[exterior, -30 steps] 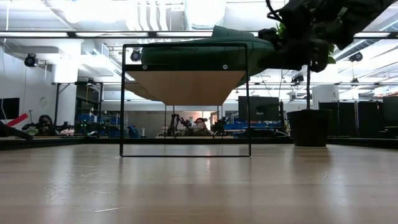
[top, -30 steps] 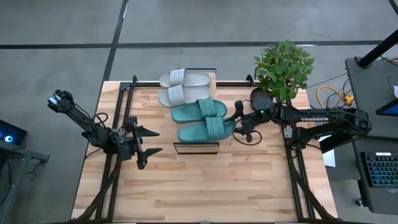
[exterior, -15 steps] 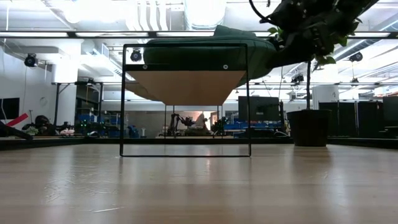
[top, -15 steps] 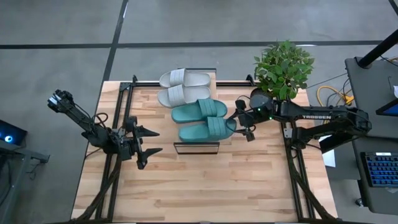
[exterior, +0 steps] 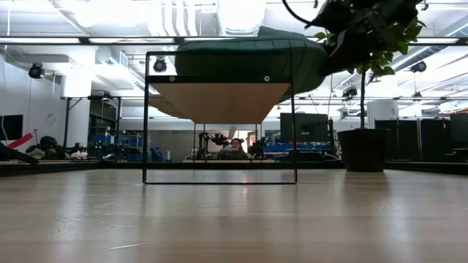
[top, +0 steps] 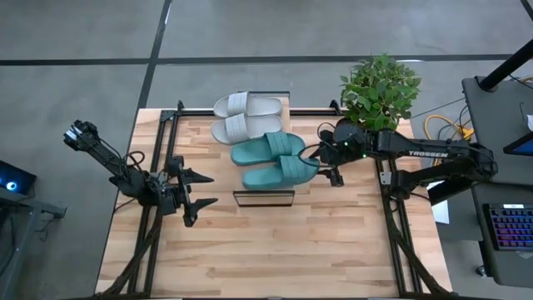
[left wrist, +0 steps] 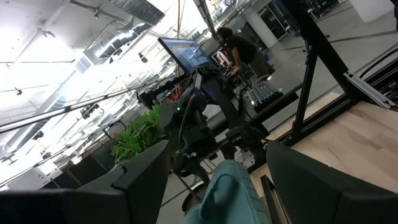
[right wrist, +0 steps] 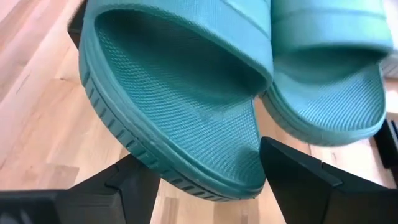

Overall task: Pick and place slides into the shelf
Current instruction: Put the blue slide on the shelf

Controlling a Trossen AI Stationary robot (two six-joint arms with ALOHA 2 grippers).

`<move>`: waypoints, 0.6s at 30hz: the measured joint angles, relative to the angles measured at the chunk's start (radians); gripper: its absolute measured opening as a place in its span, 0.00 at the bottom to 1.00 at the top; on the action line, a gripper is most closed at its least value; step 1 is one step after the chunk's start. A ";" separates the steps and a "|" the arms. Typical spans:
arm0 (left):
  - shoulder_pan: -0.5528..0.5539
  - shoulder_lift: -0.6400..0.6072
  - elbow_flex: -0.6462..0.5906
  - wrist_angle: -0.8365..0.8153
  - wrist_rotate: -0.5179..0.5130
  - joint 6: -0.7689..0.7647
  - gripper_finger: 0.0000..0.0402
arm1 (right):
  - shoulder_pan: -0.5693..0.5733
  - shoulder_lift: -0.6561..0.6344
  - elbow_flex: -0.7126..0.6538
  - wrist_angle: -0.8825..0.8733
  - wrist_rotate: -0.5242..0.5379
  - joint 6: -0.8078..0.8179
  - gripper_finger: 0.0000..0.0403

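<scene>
Overhead and wrist views, four slides on the shelf (top: 263, 198). The two pale slides (top: 243, 117) lie side by side at the shelf's far end; the two teal slides (top: 275, 160) lie nearer, toes pointing right. The right gripper (top: 323, 162) sits just beside those toes, jaws apart, one finger (right wrist: 311, 180) either side of the near teal slide's toe end without clamping it: judged a release, the slide now resting on the plank. That toe end overhangs the shelf's right edge, so a nudge inward may be needed. The left gripper (top: 200, 188) waits over the table (top: 275, 258) at the shelf's left, jaws apart and empty, clear of the working arm. The potted plant (top: 379, 90) stands at the table's far right corner, close behind the right arm; retreat should avoid it
</scene>
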 joint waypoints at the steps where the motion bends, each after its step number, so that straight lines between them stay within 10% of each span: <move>1: 0.000 0.000 0.000 0.000 0.000 0.000 0.63 | 0.008 0.000 0.007 -0.002 0.002 -0.002 0.64; 18: -0.001 0.000 -0.003 0.000 0.000 0.000 0.63 | 0.184 0.000 0.021 0.032 0.166 -0.362 0.84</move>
